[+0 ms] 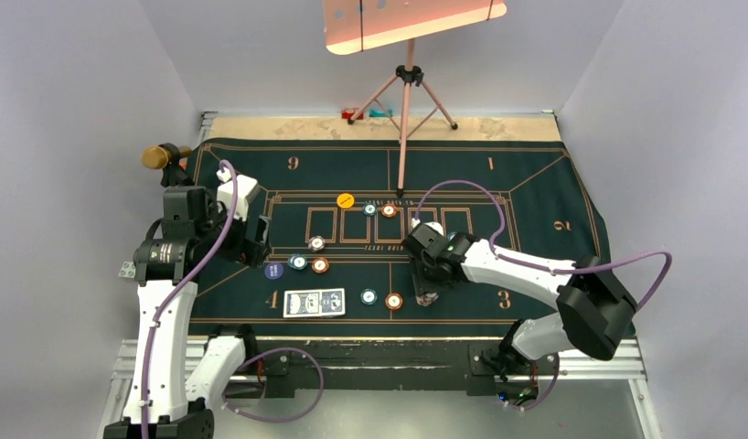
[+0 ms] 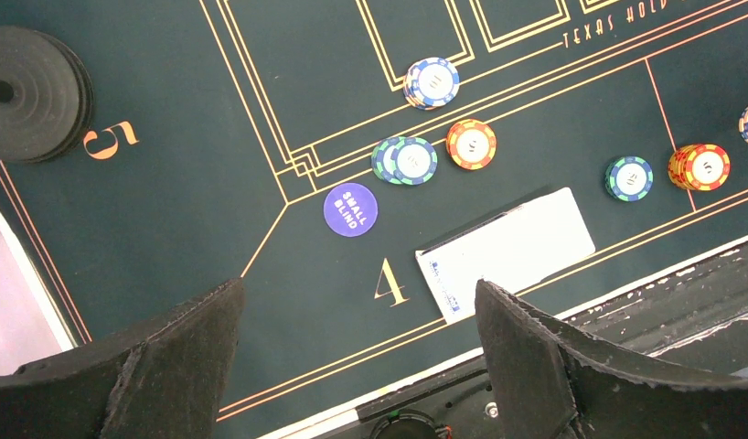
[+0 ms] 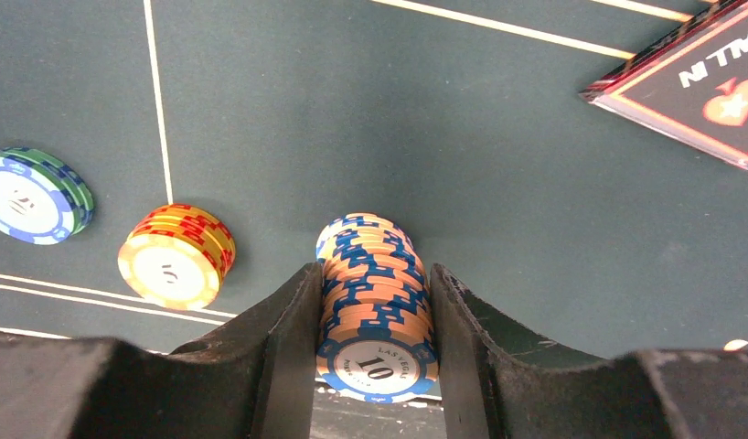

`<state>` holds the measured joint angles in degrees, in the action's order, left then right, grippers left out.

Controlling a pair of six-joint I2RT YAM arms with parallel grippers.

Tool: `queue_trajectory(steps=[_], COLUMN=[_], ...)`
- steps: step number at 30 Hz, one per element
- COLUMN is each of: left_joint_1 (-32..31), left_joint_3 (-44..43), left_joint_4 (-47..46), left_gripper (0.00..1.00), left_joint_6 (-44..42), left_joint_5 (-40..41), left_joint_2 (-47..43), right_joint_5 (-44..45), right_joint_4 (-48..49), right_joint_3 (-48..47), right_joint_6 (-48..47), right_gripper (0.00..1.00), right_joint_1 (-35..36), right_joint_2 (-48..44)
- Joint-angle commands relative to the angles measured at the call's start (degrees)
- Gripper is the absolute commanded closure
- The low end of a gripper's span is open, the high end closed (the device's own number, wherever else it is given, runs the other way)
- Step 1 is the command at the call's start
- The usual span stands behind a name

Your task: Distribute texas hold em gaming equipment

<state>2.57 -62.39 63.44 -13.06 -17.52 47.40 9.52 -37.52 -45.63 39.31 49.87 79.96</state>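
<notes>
I see the blue-backed cards [image 1: 314, 302] lying flat and face down by the mat's near edge, beside the 4. To their right along that edge sit a teal chip stack [image 1: 368, 296], an orange chip stack [image 1: 393, 301], then the pale blue-striped stack [image 3: 375, 311] marked 10, upright and pinched between the fingers of my right gripper [image 3: 375, 274].

Left of centre, the white chip stack [image 1: 316, 243] sits above a teal-and-orange pair [image 1: 309, 264], with the blue small-blind disc [image 1: 274, 271] just to their left. The yellow disc [image 1: 346, 199] lies mid-mat beside two more chips [image 1: 379, 210]. The red triangular marker [image 3: 699, 82] lies flat.
</notes>
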Motion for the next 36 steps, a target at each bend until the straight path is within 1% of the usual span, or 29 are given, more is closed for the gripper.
queue_trajectory(steps=[1,6,11,15,21,26,36], left_joint_1=[0.26,0.27,0.27,0.25,0.25,0.27,0.33], left_joint_3=[-1.68,-1.52,-0.83,-0.80,-0.98,-1.00,-0.79], left_joint_4=[-1.03,-1.44,-2.11,-2.24,-2.21,-1.66,-1.83], left_gripper=[0.00,0.00,0.00,0.00,0.00,0.00,0.00], left_joint_6=[-0.31,-0.04,0.37,0.36,0.31,-0.17,-0.30], left_joint_5=[-0.06,-1.00,-2.42,-2.82,-3.24,-2.63,-2.05], left_joint_2=[-0.46,-0.20,0.12,1.13,1.15,0.87,0.73], right_joint_5=[3.52,3.93,4.53,4.17,3.78,3.89,3.45], right_joint_4=[-4.05,-5.04,-3.31,-0.55,3.28,4.97,6.86], right_joint_3=[-6.11,-12.11,-19.67,-26.33,-34.18,-38.08,-41.24], right_joint_6=[-1.97,-4.57,-7.32,-9.13,-10.29,-10.92,-12.06], right_gripper=[0.83,0.84,0.86,0.87,0.87,0.89,0.89], right_joint_1=[0.01,-1.77,-6.46,-10.61,-15.35,-17.83,-19.18], right_joint_2=[-2.60,-2.08,2.64,9.56,23.08,31.08,36.45])
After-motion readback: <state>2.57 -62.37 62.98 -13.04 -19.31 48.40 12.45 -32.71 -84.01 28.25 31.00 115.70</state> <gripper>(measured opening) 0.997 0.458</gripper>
